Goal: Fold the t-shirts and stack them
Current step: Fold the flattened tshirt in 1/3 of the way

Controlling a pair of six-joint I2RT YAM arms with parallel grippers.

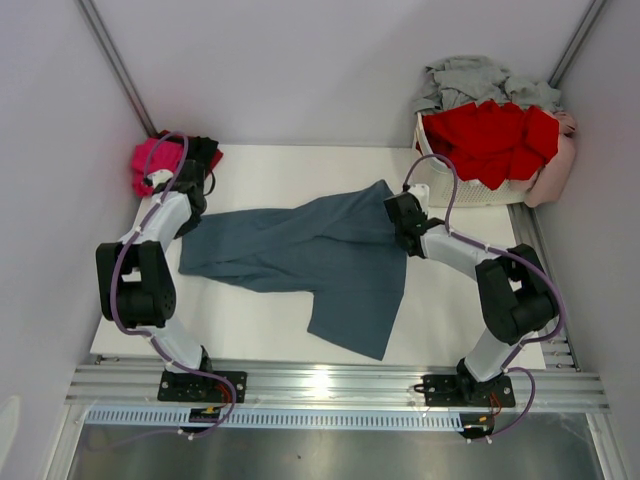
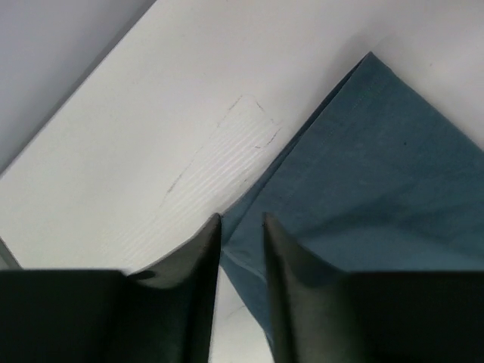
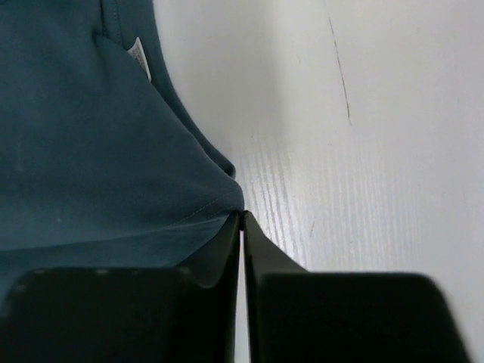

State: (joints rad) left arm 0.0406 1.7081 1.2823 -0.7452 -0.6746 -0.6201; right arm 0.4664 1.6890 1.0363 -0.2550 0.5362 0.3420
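A slate blue-grey t-shirt (image 1: 320,250) lies spread and rumpled across the middle of the white table. My left gripper (image 1: 192,218) is at its left edge. In the left wrist view the gripper (image 2: 242,218) is open, and its fingers straddle a corner of the shirt (image 2: 378,166). My right gripper (image 1: 404,222) is at the shirt's right edge. In the right wrist view it (image 3: 242,214) is shut, pinching the hem of the shirt (image 3: 91,151), whose small white neck label (image 3: 138,57) shows. Magenta (image 1: 150,160) and black (image 1: 203,150) shirts lie at the back left.
A white lattice basket (image 1: 445,188) stands at the back right, holding a red shirt (image 1: 495,140), a pale grey shirt (image 1: 470,78) and a pale pink cloth (image 1: 555,170). Grey walls close in the table on three sides. A metal rail (image 1: 330,385) runs along the near edge.
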